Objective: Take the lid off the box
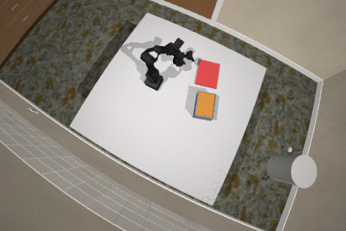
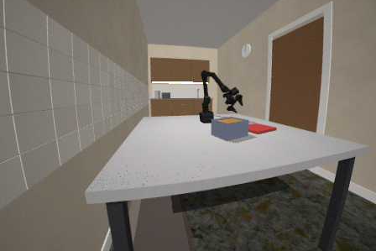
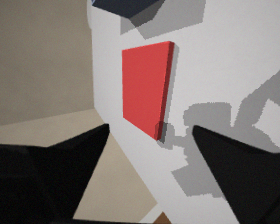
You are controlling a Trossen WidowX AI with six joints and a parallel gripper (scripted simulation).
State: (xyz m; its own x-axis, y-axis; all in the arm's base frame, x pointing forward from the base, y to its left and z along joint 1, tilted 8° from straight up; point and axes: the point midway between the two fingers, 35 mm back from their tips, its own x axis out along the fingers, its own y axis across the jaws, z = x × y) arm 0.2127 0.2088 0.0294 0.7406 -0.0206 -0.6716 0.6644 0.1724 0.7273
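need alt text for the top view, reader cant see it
Seen from above, a red lid lies flat on a white table, apart from an open storage box with an orange inside. A black robot arm stands nearby, its open gripper empty and just short of the lid.

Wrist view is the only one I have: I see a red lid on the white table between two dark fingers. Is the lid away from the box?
Observer: Yes. In the top view the red lid lies flat on the table, with a strip of bare table between it and the storage box.
Operator: Is the box open now?
Observer: Yes, the top view shows its orange inside, uncovered.
Operator: Does the gripper touch the lid?
Observer: No. In the exterior view the gripper is open, holds nothing, and hangs in the air above the table, behind the lid.
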